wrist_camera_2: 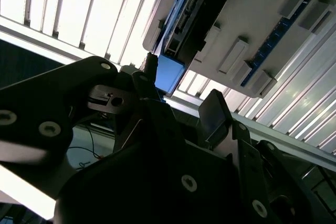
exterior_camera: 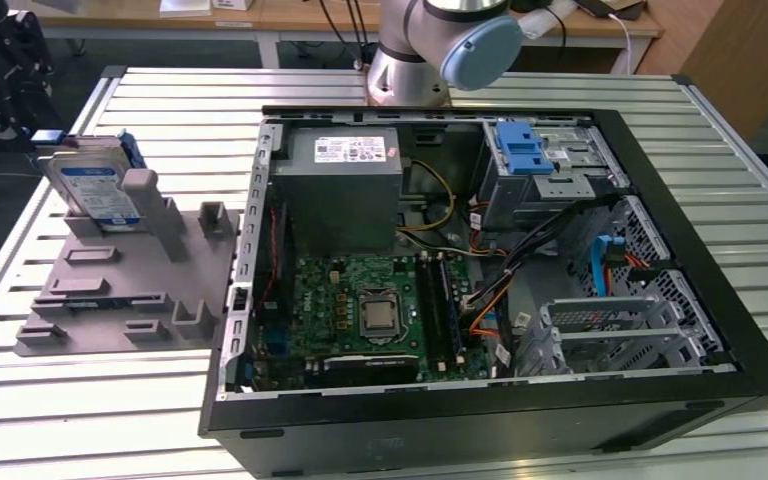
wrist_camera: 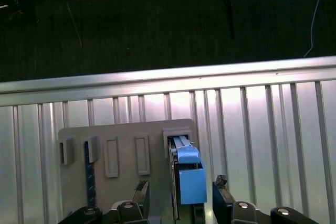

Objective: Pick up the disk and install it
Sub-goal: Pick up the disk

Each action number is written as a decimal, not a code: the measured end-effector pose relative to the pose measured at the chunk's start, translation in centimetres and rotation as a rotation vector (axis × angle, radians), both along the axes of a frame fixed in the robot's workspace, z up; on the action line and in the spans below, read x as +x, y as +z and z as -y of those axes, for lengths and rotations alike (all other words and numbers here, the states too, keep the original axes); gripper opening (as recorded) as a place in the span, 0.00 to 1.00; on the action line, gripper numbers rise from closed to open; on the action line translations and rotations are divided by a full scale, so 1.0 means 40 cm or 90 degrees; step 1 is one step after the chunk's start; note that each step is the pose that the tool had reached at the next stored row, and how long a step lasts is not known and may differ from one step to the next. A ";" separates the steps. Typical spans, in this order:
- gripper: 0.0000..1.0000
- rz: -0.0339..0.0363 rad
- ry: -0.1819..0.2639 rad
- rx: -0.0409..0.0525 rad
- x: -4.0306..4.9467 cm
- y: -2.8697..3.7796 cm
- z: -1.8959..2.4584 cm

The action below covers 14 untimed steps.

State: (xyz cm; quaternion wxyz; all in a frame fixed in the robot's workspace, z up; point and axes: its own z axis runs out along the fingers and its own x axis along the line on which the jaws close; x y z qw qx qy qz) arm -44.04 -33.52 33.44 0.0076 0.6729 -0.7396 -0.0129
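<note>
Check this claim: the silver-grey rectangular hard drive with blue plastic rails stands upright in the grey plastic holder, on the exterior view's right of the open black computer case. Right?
Wrong side. The silver-grey hard drive stands upright in the grey plastic holder, but on the exterior view's left of the open black computer case, as the exterior view shows.

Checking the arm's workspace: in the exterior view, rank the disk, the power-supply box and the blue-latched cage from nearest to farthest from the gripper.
1. The disk, upright in the grey fixture, at the gripper.
2. The power-supply box, inside the case.
3. The blue-latched cage, farther to the exterior view's right.
</note>
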 end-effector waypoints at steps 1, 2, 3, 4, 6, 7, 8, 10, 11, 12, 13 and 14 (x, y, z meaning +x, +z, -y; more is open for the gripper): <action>0.59 0.0002 0.000 0.0001 0.000 -0.003 -0.001; 0.59 0.0004 0.000 0.0000 0.000 -0.006 -0.001; 0.59 0.0006 0.000 0.0000 0.000 -0.009 -0.002; 0.59 0.0012 0.000 0.0000 0.000 -0.013 -0.002; 0.59 0.0027 0.000 0.0000 0.000 -0.020 -0.002; 0.59 0.0037 0.000 0.0000 0.000 -0.023 -0.002; 0.59 0.0048 0.000 0.0000 0.000 -0.025 -0.002; 0.59 0.0072 0.000 0.0000 0.000 -0.029 -0.003; 0.59 0.0090 0.000 0.0000 0.000 -0.032 -0.002; 0.59 0.0110 0.000 0.0000 -0.001 -0.034 -0.002; 0.59 0.0131 0.000 0.0000 -0.001 -0.037 -0.003; 0.59 0.0143 0.000 0.0001 -0.001 -0.039 -0.003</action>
